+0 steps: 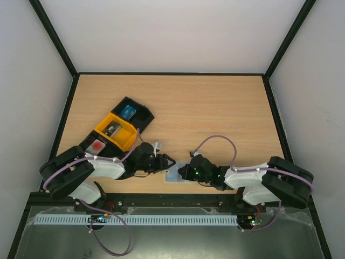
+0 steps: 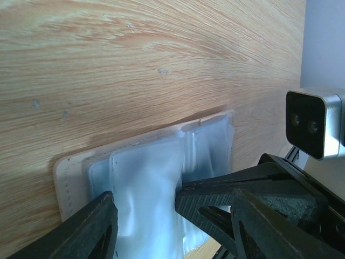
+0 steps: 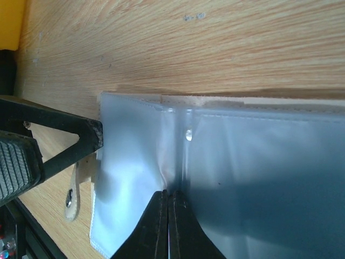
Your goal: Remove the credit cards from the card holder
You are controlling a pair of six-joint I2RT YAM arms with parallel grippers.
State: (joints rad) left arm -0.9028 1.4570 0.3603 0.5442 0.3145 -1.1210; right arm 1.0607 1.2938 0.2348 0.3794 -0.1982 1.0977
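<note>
The card holder [image 1: 173, 176], a pale blue-grey wallet with a tan tab [image 3: 74, 190], lies flat near the table's front edge between both grippers. My left gripper [image 1: 167, 162] is open; in the left wrist view [image 2: 144, 204] its fingers [image 2: 213, 198] straddle a clear pocket of the card holder [image 2: 153, 172], the tip of my right gripper touching the pocket's edge. My right gripper [image 1: 183, 172] is shut, and in the right wrist view [image 3: 168, 197] it pinches a puckered layer at the fold of the card holder [image 3: 259, 172]. No red credit card shows in the holder.
A black-and-yellow compartment tray [image 1: 116, 132] stands left of the arms, with a bright blue item [image 1: 128, 112] at its far end and a small red item [image 1: 97, 144] in its near compartment. The left finger [image 3: 59, 143] shows in the right wrist view.
</note>
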